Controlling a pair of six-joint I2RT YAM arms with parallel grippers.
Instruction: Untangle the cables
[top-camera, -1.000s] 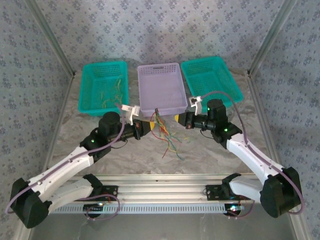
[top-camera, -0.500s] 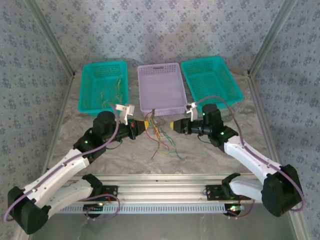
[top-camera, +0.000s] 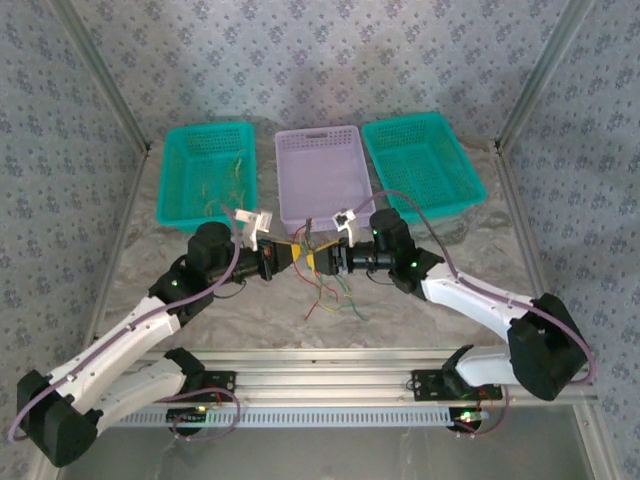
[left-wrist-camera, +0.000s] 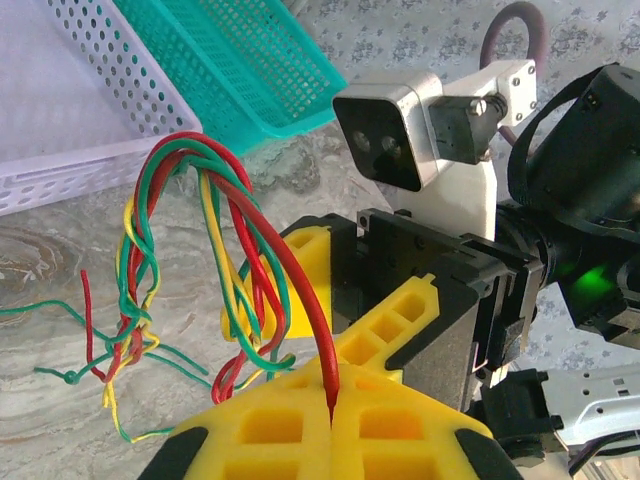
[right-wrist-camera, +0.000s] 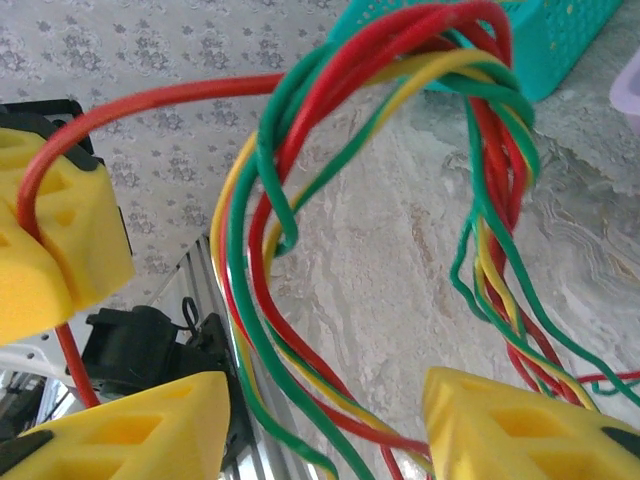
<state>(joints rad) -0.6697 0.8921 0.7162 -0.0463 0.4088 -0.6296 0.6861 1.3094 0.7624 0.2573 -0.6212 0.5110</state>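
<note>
The cables (top-camera: 325, 283) are a tangle of thin red, green and yellow wires hanging in front of the purple tray, their loose ends trailing on the table. My left gripper (left-wrist-camera: 332, 395) is shut on one red cable (left-wrist-camera: 300, 290), which rises from its yellow pads and arches over the bundle (left-wrist-camera: 180, 250). My right gripper (right-wrist-camera: 322, 400) stands open. Several strands of the cables (right-wrist-camera: 300, 330) pass between its yellow fingers (right-wrist-camera: 500, 420) without being pinched. In the top view the left gripper (top-camera: 290, 256) and right gripper (top-camera: 322, 262) nearly meet tip to tip.
Behind the grippers sits a purple tray (top-camera: 318, 133). A teal basket (top-camera: 166, 190) on the left holds a few loose wires, and another teal basket (top-camera: 400, 123) stands on the right. An aluminium rail (top-camera: 330, 365) runs along the near table edge.
My right gripper has opened and moved left, up close to the left gripper and around the cables. The left gripper stays shut and has kept about the same height.
</note>
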